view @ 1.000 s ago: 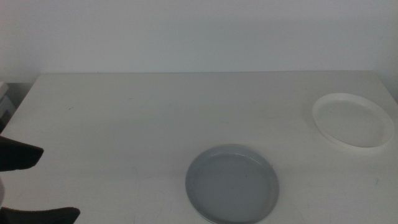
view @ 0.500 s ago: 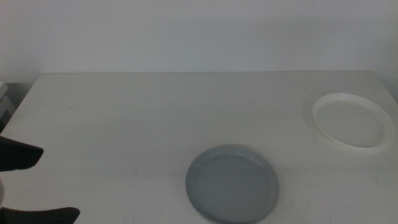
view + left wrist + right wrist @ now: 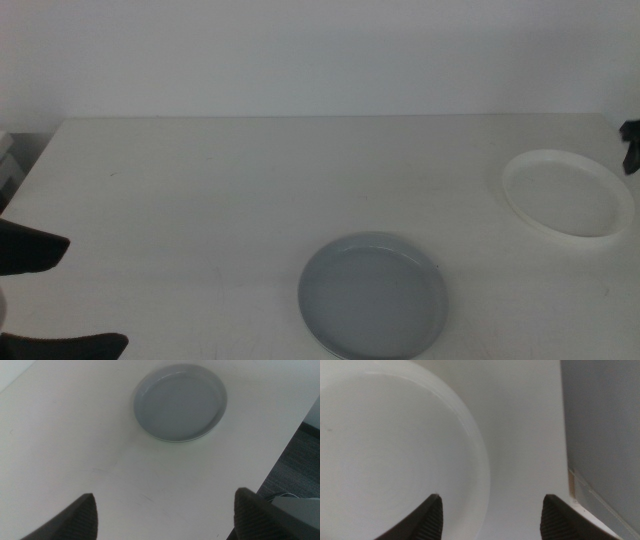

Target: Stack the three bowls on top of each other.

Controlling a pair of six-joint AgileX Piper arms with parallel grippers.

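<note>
A grey-blue bowl (image 3: 372, 296) sits at the table's front centre, and the left wrist view shows it (image 3: 180, 402) ahead of my left gripper (image 3: 165, 510). The left gripper (image 3: 45, 298) waits at the front left, open and holding nothing. At the right side lies a white bowl (image 3: 567, 193). Only a dark tip of my right gripper (image 3: 631, 145) shows at the picture's right edge, just beyond that bowl. In the right wrist view the right gripper (image 3: 492, 515) is open above the white bowl (image 3: 395, 450), whose rim runs between the jaws.
The table's right edge (image 3: 568, 475) lies close to the white bowl, with a grey drop beyond it. The front edge of the table (image 3: 280, 455) runs near the grey-blue bowl, with dark floor (image 3: 300, 465) below.
The right gripper has come into the middle view at the right edge, beside the white bowl. Both bowls and the left gripper have stayed put.
</note>
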